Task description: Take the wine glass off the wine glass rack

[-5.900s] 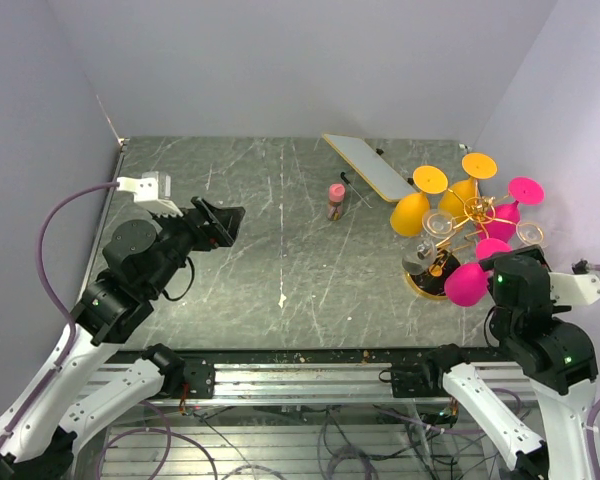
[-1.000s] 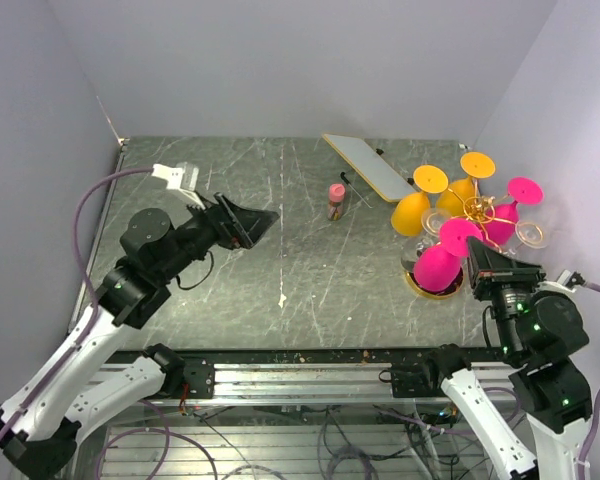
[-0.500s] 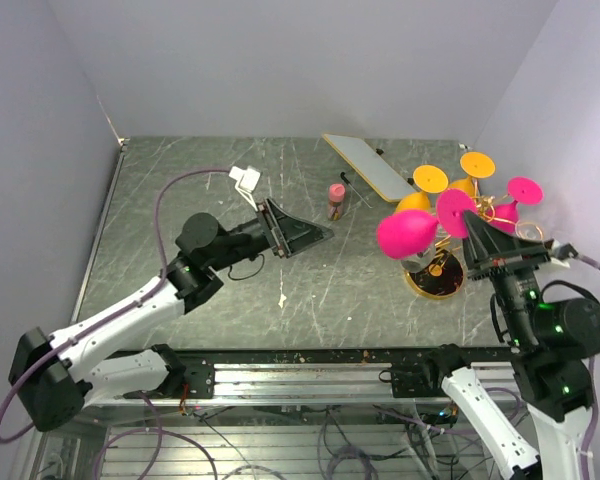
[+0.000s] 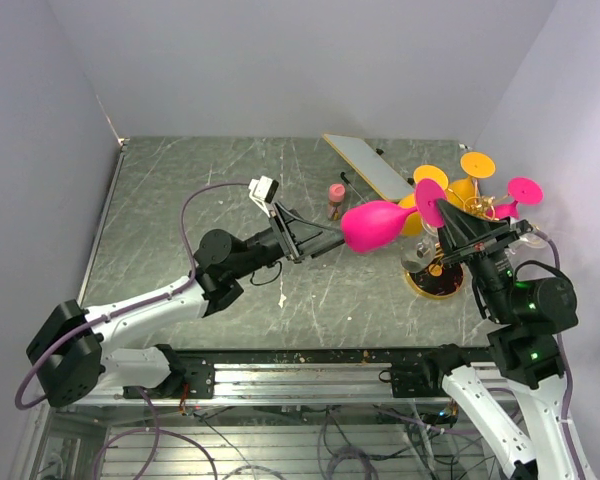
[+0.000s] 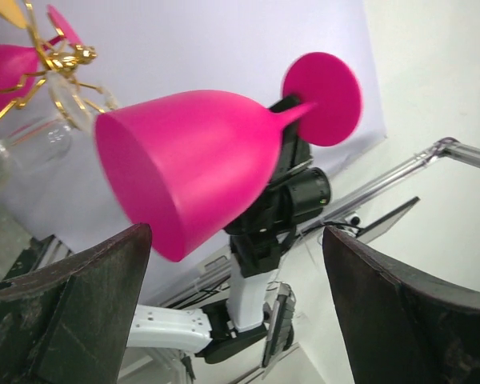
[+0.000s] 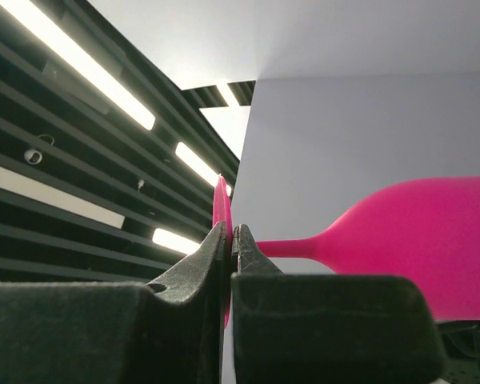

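A pink wine glass [image 4: 375, 226] lies sideways in the air, away from the gold wine glass rack [image 4: 472, 210], its mouth pointing left. My right gripper [image 4: 440, 212] is shut on its round foot [image 6: 222, 210], pinching the disc edge-on between both fingers [image 6: 184, 280]. The bowl [image 6: 420, 240] sticks out to the right in the right wrist view. My left gripper [image 4: 320, 240] is open just left of the bowl's mouth. In the left wrist view the glass [image 5: 192, 160] hangs above and between the two spread fingers [image 5: 72, 312], touching neither.
Two orange glasses [image 4: 462, 185], another pink one [image 4: 510, 205] and two clear ones [image 4: 417, 258] hang on the rack over its round base [image 4: 435, 282]. A flat white board [image 4: 368, 165] and a small pink-capped bottle [image 4: 336, 200] sit behind.
My right gripper has swung the pink glass up and leftward, off the rack. My left arm has stretched right toward it, gripper open throughout.
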